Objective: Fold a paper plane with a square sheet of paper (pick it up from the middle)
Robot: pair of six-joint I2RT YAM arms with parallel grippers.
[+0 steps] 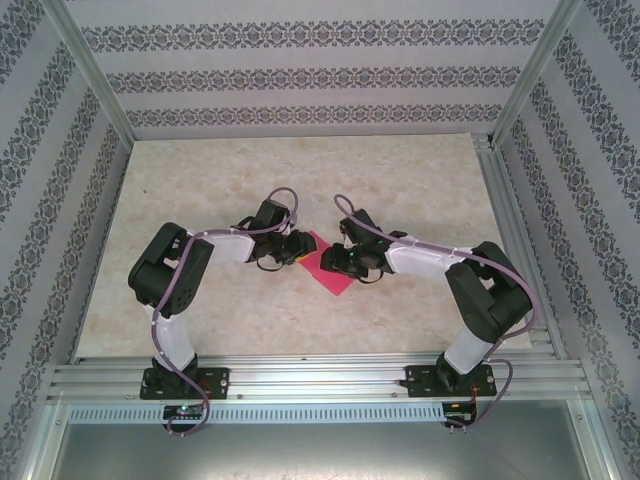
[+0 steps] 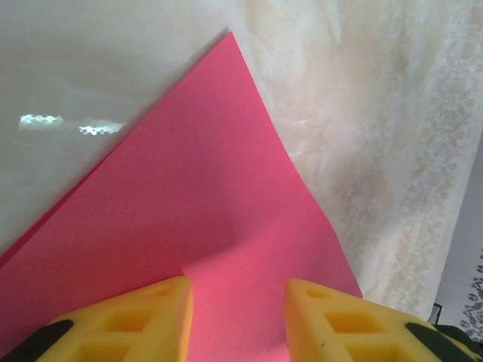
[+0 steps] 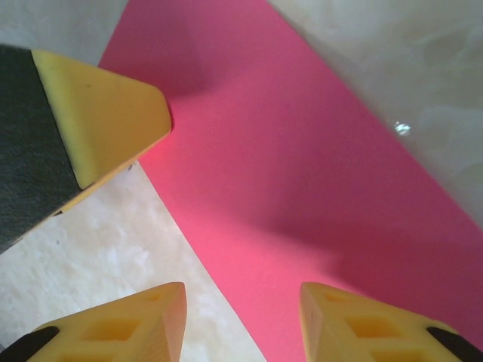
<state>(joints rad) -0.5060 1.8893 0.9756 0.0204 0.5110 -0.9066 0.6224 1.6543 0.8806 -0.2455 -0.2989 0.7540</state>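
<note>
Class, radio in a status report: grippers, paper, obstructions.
Left gripper open over sheet of paper. Right gripper open at its edge. Paper on table, unheld. No obstruction seen.

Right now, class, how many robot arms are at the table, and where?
2. The left arm reaches in from the left of the pink sheet of paper; the right arm reaches in from its right. None seems hidden.

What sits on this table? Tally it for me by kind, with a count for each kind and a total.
Sheet of paper, pink: 1
Grippers with yellow fingers: 2 (left gripper, right gripper)
Total: 3
</note>
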